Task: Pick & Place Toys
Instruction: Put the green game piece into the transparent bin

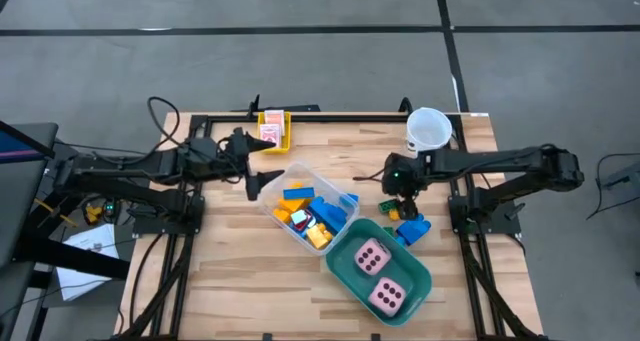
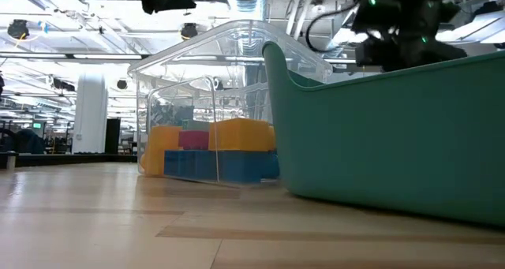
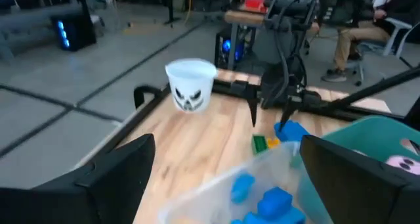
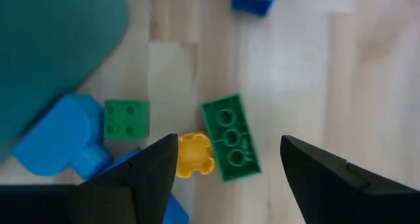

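While right gripper hovers, green brick between fingers

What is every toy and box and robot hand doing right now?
Left gripper: open, empty, by the clear bin.
Right gripper: open, above the long green brick.
Clear bin: upright, holding blue and yellow bricks.
Teal tub: upright, holding two pink dice.
White cup: upright on the table.
Small yellow brick: loose, touching the long green brick.
Square green brick: loose on the table.
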